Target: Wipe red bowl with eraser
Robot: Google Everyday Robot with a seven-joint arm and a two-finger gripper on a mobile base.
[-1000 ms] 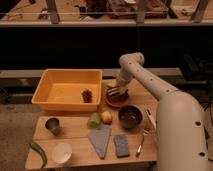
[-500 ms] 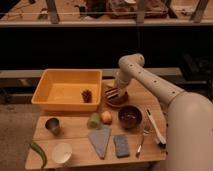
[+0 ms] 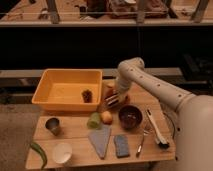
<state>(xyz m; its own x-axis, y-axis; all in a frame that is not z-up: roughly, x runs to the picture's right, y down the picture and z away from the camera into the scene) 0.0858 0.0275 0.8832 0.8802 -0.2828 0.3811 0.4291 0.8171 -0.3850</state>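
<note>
The red bowl (image 3: 121, 100) sits on the wooden table just right of the yellow tub, mostly covered by my gripper; only its orange rim shows. My gripper (image 3: 115, 97) reaches over the bowl from the right. It is shut on the eraser (image 3: 112, 100), a dark brown block with pale stripes. The eraser is held above the bowl's front-left rim.
A yellow tub (image 3: 60, 91) holds a dark lump (image 3: 87, 95). A maroon bowl (image 3: 131, 117) stands in front of the red bowl. A green object (image 3: 94, 120) and a yellow fruit (image 3: 106, 117) lie nearby. Toward the front are a metal cup (image 3: 52, 125), blue-grey cloth (image 3: 101, 140), sponge (image 3: 121, 145), white bowl (image 3: 62, 152), fork (image 3: 141, 141) and brush (image 3: 156, 131).
My gripper with the eraser has shifted slightly down and to the left above the red bowl. Nothing else has moved.
</note>
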